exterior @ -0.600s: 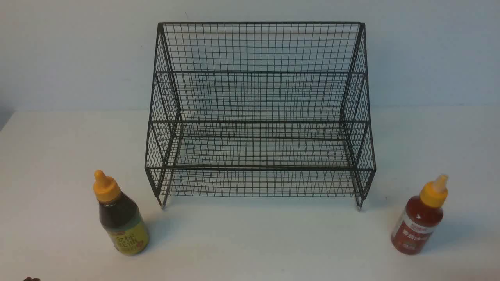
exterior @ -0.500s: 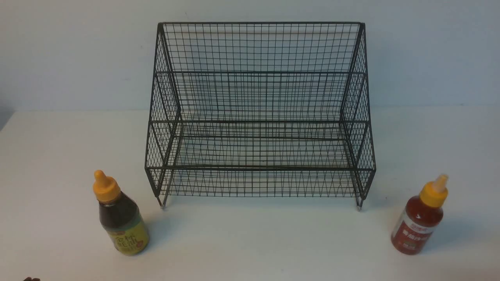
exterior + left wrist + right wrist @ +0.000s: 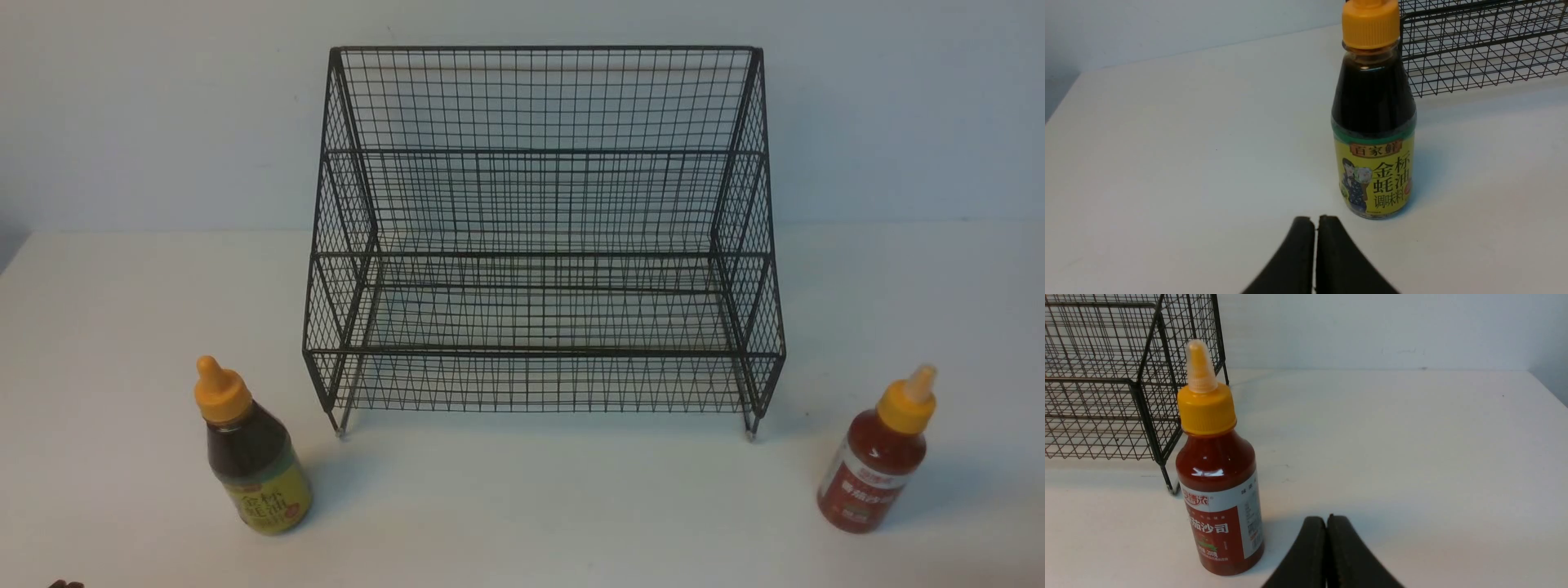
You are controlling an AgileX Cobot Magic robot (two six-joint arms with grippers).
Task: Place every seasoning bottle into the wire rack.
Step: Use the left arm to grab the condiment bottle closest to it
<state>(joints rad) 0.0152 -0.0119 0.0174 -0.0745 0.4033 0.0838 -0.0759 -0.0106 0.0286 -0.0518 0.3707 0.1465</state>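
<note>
Front view: a black two-tier wire rack (image 3: 543, 351) stands on its small feet at the middle of a white table (image 3: 522, 506), its tall grid back toward the pale wall (image 3: 163, 114) on the far side. Both seasoning bottles stand upright on the table outside the rack, nearer the camera than its front rail.

The brown-sauce bottle (image 3: 255, 465), with an orange-yellow nozzle cap and a yellow-green label printed in Chinese characters, is at the near left, close to the rack's near-left foot but not touching it. The slimmer red-sauce bottle (image 3: 878, 465), with a white-and-red label under a matching cap, is at the near right, a little beyond the rack's near-right corner and also clear of the wire.

The left wrist view shows the left gripper (image 3: 1314, 222) with its two dark fingers pressed together and nothing between them. Its tips are close to the brown-sauce bottle's base without touching it.

In the right wrist view the right gripper (image 3: 1326, 522) is likewise closed on nothing. Its tips are near the foot of the red-sauce bottle, apart from it, with the rack's corner leg just behind the bottle.
</note>
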